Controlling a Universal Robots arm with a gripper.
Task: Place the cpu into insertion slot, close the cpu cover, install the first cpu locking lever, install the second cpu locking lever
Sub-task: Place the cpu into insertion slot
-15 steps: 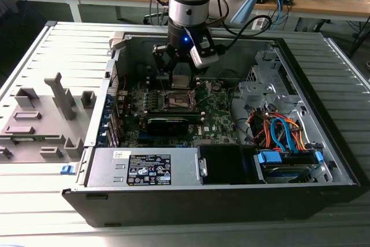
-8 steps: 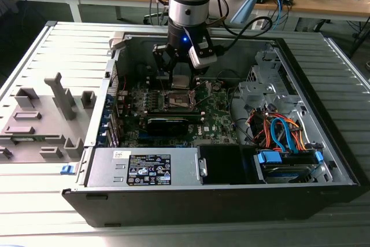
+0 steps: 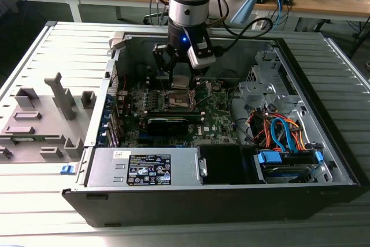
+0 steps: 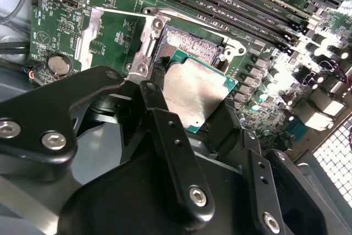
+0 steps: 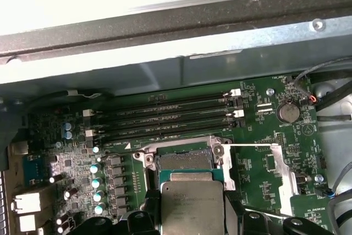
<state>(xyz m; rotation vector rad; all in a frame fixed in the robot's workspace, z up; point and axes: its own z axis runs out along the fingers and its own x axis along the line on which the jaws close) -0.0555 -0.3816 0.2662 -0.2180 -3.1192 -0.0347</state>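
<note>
My gripper (image 3: 180,78) hangs inside the open computer case, shut on the cpu (image 4: 199,86), a flat silver-topped chip with a green edge. I hold the cpu level and just above the insertion slot (image 4: 192,41), partly overlapping it in both wrist views. The same cpu (image 5: 192,206) sits between my black fingers (image 4: 165,130). The cpu cover (image 5: 283,180) is swung open and stands tilted up beside the slot, with green board showing through its window. I cannot pick out the locking levers among the socket's metalwork.
Long memory slots (image 5: 165,116) run just beyond the socket. A black card (image 3: 167,124) lies across the board on the near side, with the grey power supply box (image 3: 144,169) in front. Cables (image 3: 283,131) and a drive (image 3: 289,163) sit at the exterior view's right. A grey fixture (image 3: 40,120) stands outside the case.
</note>
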